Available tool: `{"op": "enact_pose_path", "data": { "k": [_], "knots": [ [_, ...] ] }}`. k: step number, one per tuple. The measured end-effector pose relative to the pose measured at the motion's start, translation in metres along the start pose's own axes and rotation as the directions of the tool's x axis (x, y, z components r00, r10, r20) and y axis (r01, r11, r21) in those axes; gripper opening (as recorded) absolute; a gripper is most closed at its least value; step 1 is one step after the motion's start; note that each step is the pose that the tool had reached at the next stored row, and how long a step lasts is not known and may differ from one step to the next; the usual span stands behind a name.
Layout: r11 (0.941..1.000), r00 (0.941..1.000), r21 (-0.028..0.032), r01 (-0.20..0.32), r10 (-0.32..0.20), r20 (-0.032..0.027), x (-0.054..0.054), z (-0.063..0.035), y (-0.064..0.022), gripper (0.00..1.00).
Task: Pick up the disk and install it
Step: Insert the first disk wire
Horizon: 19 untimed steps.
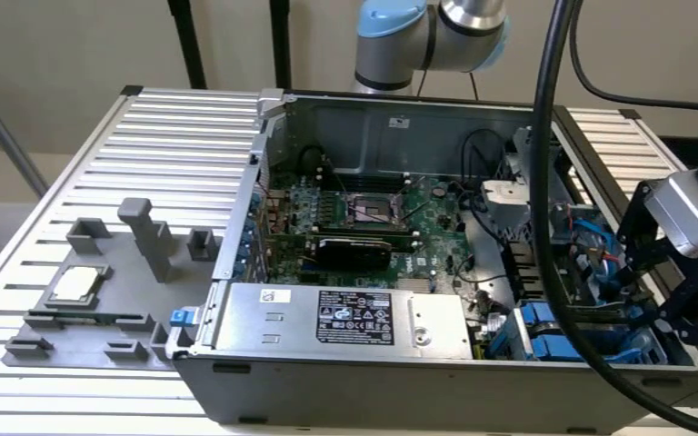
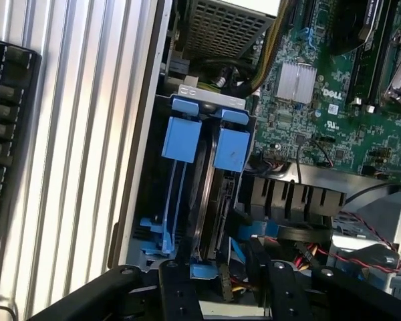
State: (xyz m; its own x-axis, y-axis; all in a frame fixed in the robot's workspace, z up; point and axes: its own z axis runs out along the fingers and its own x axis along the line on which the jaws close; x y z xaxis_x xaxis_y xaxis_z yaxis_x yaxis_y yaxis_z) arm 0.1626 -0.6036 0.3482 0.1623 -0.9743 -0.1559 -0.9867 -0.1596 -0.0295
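The disk stands on edge in the drive bay at the corner of the open computer case, clipped in a bright blue frame whose tab faces the camera. Beside it sits a second blue frame; I cannot tell whether it holds anything. My gripper hovers just above the bay, its black fingers spread apart on either side of the disk's edge with nothing held. In the exterior view the gripper hangs over the case's right side by the blue bay.
A green motherboard fills the case floor, with a large silver box with a black label at the front. A thick black cable crosses the case. A grey fixture with a small silver chip lies on the slatted table.
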Motion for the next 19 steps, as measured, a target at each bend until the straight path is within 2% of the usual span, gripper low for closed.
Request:
{"op": "enact_pose_path", "data": {
  "k": [1,2,14,19],
  "knots": [
    [1.0,1.0,0.0008,0.001,-0.001,0.0008,0.0,0.0001,0.0,1.0],
    [1.0,1.0,0.0012,0.001,-0.001,0.0014,0.0,0.0001,0.0001,0.0],
    [1.0,1.0,0.0027,0.006,-0.006,0.0043,0.0,0.0001,0.0002,0.0],
    [1.0,1.0,0.0027,0.007,-0.007,0.0045,-0.0011,-0.0024,0.0029,0.0]
  ]
}}
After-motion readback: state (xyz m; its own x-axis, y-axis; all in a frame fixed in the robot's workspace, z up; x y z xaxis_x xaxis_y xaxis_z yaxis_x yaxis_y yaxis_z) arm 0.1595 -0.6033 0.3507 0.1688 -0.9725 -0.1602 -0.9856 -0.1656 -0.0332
